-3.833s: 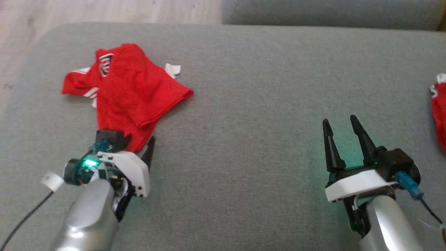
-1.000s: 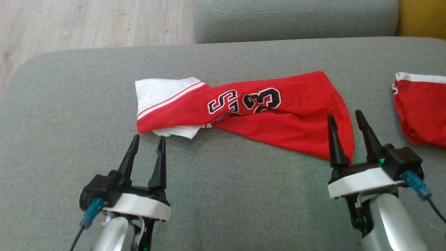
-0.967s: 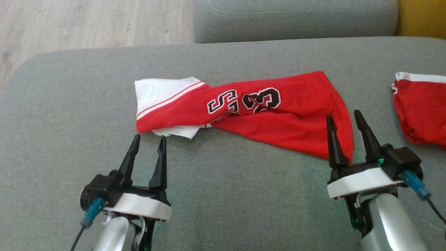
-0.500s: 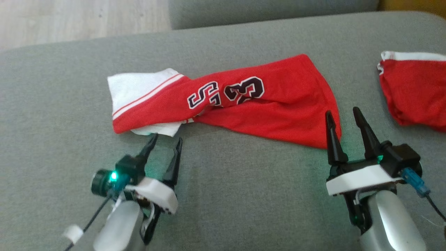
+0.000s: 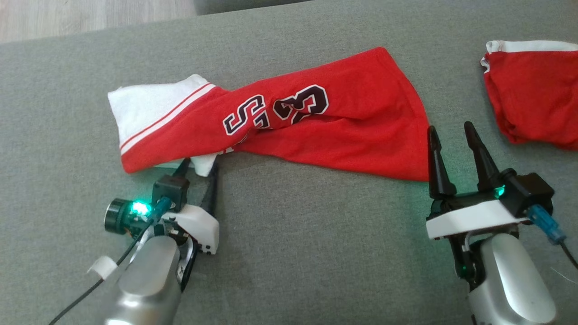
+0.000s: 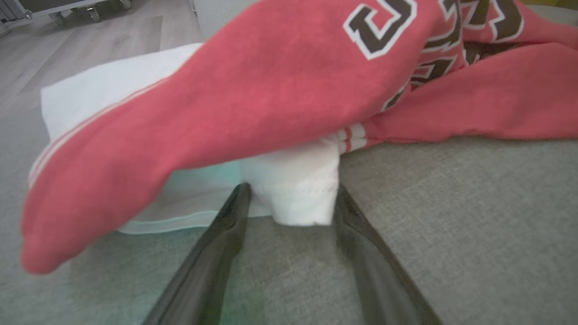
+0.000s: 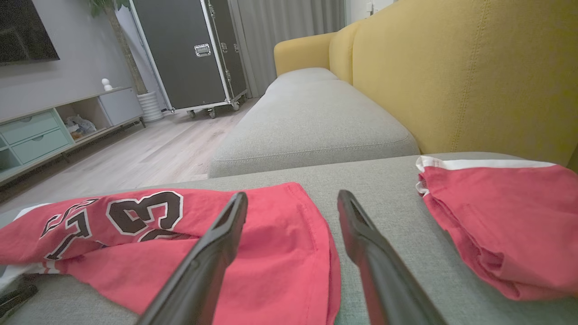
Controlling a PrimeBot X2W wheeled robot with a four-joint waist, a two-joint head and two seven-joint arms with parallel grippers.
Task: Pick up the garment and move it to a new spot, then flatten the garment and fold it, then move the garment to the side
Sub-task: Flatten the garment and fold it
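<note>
Jersey (image 5: 316, 131): light, limp, twisted; will sag and slide. Left claw (image 5: 198, 165) wide, straddling white corner (image 6: 293, 198) at 7 o'clock, unpinched. Right claw (image 5: 450, 127) wide, empty, beside 4 o'clock hem: second hold.

Soft matt red cloth garment (image 5: 352, 135), coarse grey woven sofa cushion (image 5: 289, 253), glossy black left gripper (image 6: 292, 189) fingers (image 6: 212, 253), pale wood floor (image 5: 67, 18).

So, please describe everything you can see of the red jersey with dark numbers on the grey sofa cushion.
The red jersey lies twisted and rumpled, stretched left to right on the grey sofa cushion. Its fabric shows dark, white-edged numerals and a white panel with red stripes at the left end. A white hem corner sits between the left gripper's open fingers.
</note>
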